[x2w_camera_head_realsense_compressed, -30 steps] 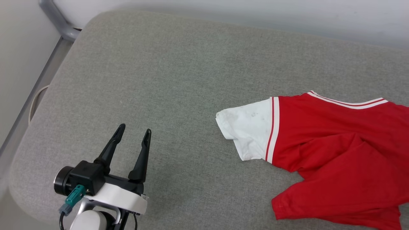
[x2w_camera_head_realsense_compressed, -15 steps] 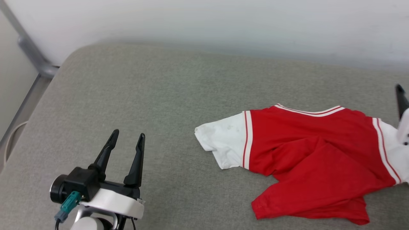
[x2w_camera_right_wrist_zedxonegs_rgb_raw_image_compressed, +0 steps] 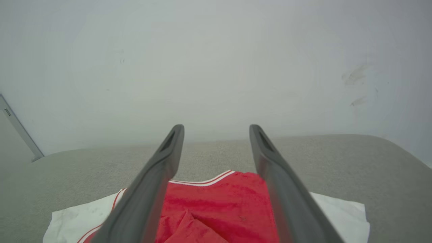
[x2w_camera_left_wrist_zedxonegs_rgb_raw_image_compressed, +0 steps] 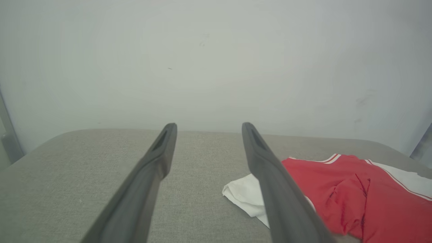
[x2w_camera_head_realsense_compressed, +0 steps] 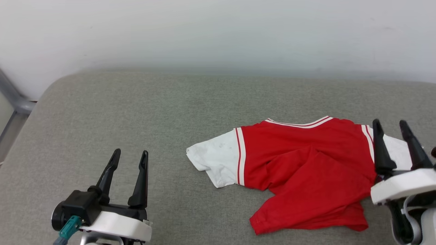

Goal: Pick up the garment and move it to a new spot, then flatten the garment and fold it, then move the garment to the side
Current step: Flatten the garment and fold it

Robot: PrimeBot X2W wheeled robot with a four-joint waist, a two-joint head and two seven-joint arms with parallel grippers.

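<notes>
Black fingers of the left gripper (x2w_camera_head_realsense_compressed: 131, 152) stand apart, empty, over the grey padded fabric worktop (x2w_camera_head_realsense_compressed: 136, 102), well apart from the red jersey shirt with white short sleeves (x2w_camera_head_realsense_compressed: 299, 170). Right gripper (x2w_camera_head_realsense_compressed: 389, 122) fingers are apart, empty, above the shirt's right-hand sleeve. The shirt lies rumpled on the worktop, neckline toward the pale wall (x2w_camera_head_realsense_compressed: 218, 34).

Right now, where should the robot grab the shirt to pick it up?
Probably by the two white sleeves, coming down from above: the left gripper on the left sleeve, the right gripper on the right sleeve. Both sleeves stick out flat at the ends of the shirt, while its red middle lies bunched and folded over. Both grippers are open.
</notes>
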